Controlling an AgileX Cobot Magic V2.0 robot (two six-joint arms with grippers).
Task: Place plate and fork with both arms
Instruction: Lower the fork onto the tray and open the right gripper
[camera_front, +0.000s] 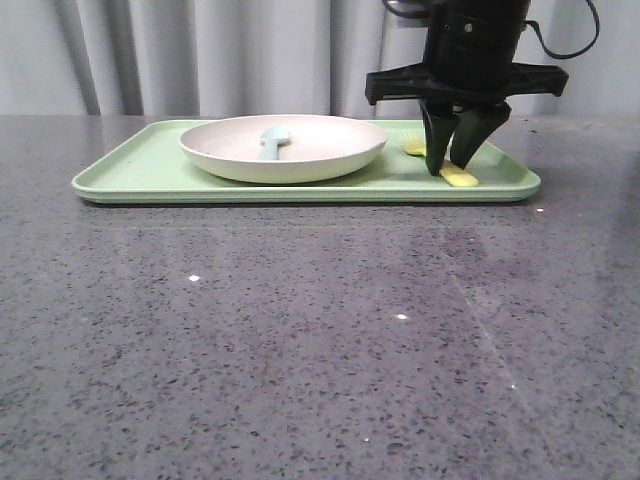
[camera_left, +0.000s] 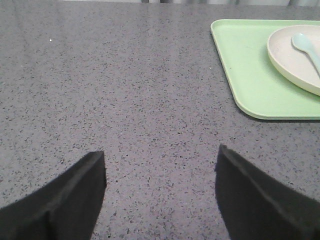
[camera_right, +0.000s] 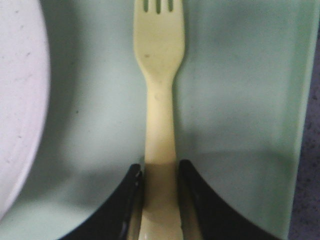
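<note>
The cream plate (camera_front: 225, 157) sits on the light-green tray (camera_front: 130, 170), left of its middle, with a pale blue spoon (camera_front: 274, 140) in it. The yellow fork (camera_front: 460, 178) lies flat on the tray, to the right of the plate. My right gripper (camera_front: 447, 165) reaches down onto it. In the right wrist view the fingers (camera_right: 192, 190) close on both sides of the fork's handle (camera_right: 159, 125), with the tines pointing away. My left gripper (camera_left: 160, 160) is open and empty over bare table, off the tray's left end (camera_left: 250, 75), and does not show in the front view.
The plate's rim (camera_right: 20, 100) lies close beside the fork. The tray's right edge (camera_right: 300, 100) is a short way off on the other side. The tray stands at the back of a grey speckled table (camera_front: 320, 350), with curtains behind.
</note>
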